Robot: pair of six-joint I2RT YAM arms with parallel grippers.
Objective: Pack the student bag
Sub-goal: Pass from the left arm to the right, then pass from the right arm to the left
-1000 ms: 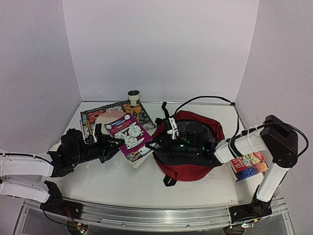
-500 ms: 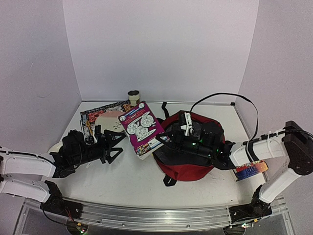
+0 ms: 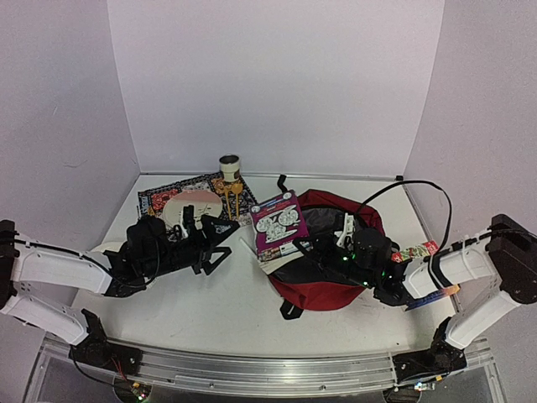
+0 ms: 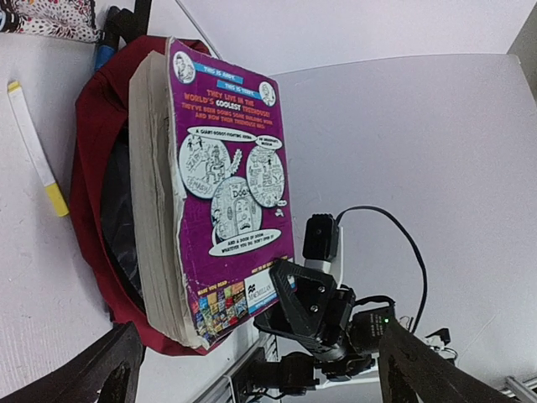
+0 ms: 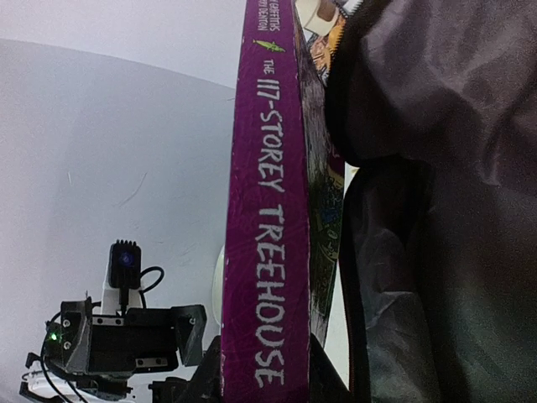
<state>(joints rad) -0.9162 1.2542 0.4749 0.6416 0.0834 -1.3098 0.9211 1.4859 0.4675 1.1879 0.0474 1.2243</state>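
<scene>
- The student bag (image 3: pixel 323 290) lies mouth-open, right of centre on the tabletop (image 3: pixel 235 294).
- A thick purple book (image 3: pixel 278 225) stands on edge at the bag's left rim, with the jaws of the right gripper (image 3: pixel 295 249) clenched on its lower corner.
- The left gripper (image 3: pixel 222 241) hovers just beside the book, jaws spread and empty.
- Risk: held by one corner, the heavy book may pivot, snag the soft rim and drop outside.

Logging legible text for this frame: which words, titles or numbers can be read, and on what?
"THE 117-STOREY TREEHOUSE": spine of the purple book.
"THEY LIVE IN THE WORLD'S COOLEST TREEHOUSE!": its back cover, left wrist view.
Speech bubbles and bottom print on that cover: partly readable, including "MACMILLAN".
Print on other items in the top view: too blurred.
</scene>
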